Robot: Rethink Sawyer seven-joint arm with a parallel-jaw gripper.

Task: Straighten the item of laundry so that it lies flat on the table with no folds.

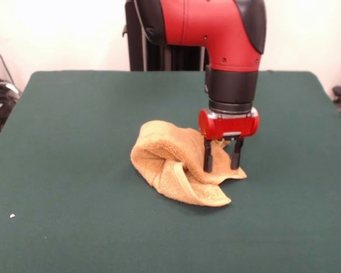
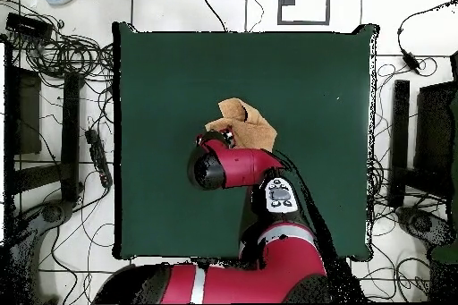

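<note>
The orange-tan towel (image 1: pixel 165 156) lies crumpled and folded over on itself near the middle of the dark green table (image 1: pixel 74 170). A ribbed band runs along its near flap. My gripper (image 1: pixel 222 162) points straight down at the towel's right end. Its two black fingers (image 1: pixel 207 158) stand apart, down on the cloth, with a bit of towel between them. In the overhead view the towel (image 2: pixel 252 122) shows just beyond my red wrist (image 2: pixel 219 163), which hides the gripper, on the table (image 2: pixel 179 69).
A small white speck (image 1: pixel 12 215) lies on the table at the near left. My black pedestal (image 1: pixel 139 51) stands at the table's far edge. Cables (image 2: pixel 63 60) and equipment surround the table on the floor.
</note>
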